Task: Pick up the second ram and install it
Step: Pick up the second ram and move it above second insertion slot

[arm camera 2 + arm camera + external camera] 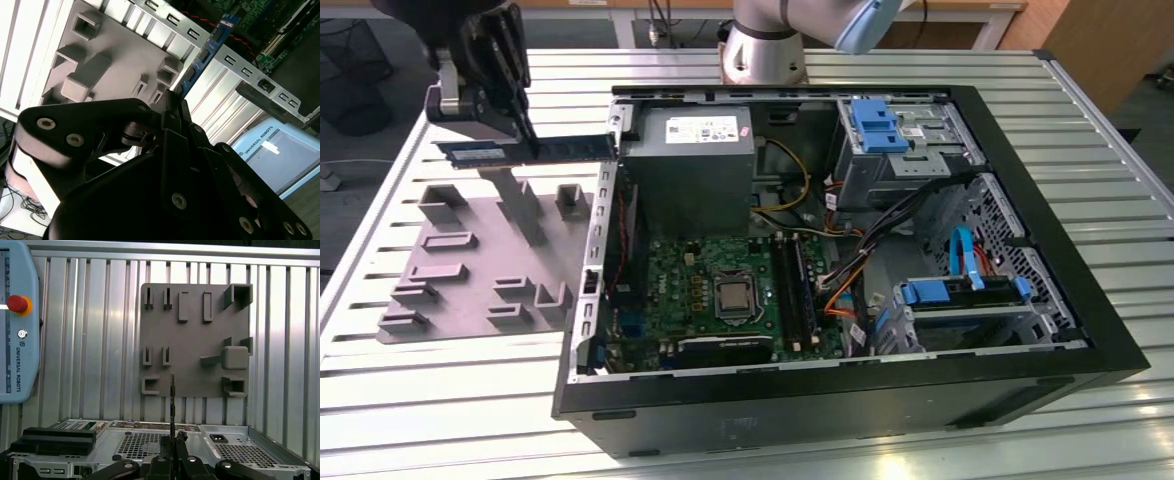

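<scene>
The second ram (pixel 574 147) is a thin blue-green stick held level in the air, above the far edge of the grey holder plate (pixel 467 260) and just outside the computer case's wall on the exterior view's left. My gripper (pixel 518 138) is shut on it near its middle. In the second wrist view the ram (pixel 207 50) sticks out past the gripper (pixel 172 100) toward the case. The first wrist view shows the ram (pixel 172 400) edge-on above the gripper (pixel 172 440). The black memory slots (pixel 791 290) lie on the green motherboard (pixel 700 285) inside the case.
The open computer case (pixel 1067 330) takes up the middle and the exterior view's right of the slatted table, with a power supply (pixel 687 150), cables and blue drive brackets (pixel 961 295). The holder plate carries several raised grey blocks. A teach pendant (pixel 17 340) lies on the table.
</scene>
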{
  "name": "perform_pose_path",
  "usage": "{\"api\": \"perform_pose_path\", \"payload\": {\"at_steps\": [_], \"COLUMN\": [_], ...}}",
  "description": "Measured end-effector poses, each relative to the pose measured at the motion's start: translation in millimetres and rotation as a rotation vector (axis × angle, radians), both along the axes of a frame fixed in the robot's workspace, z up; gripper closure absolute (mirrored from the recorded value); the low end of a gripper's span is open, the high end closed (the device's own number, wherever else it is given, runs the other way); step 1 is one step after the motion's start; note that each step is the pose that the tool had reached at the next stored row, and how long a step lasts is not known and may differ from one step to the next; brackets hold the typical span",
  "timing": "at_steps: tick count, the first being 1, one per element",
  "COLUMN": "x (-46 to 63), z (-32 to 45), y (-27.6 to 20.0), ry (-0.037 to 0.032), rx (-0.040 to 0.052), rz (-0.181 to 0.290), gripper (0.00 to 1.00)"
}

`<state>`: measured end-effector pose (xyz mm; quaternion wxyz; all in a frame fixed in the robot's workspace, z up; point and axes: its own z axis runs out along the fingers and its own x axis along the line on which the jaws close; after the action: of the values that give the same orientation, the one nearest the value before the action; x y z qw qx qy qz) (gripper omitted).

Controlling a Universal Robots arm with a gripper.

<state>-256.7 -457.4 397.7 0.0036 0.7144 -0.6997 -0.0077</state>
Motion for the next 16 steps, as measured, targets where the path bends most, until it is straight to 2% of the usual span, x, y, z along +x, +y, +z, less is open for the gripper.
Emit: {"api": "perform_pose_path", "payload": {"at_steps": [16], "x": [15.0], "z": [0.0], "y": [0.0], "ry": [0.0000], "rx": [0.0000], "rz": [0.000], "gripper": [0.86]}}
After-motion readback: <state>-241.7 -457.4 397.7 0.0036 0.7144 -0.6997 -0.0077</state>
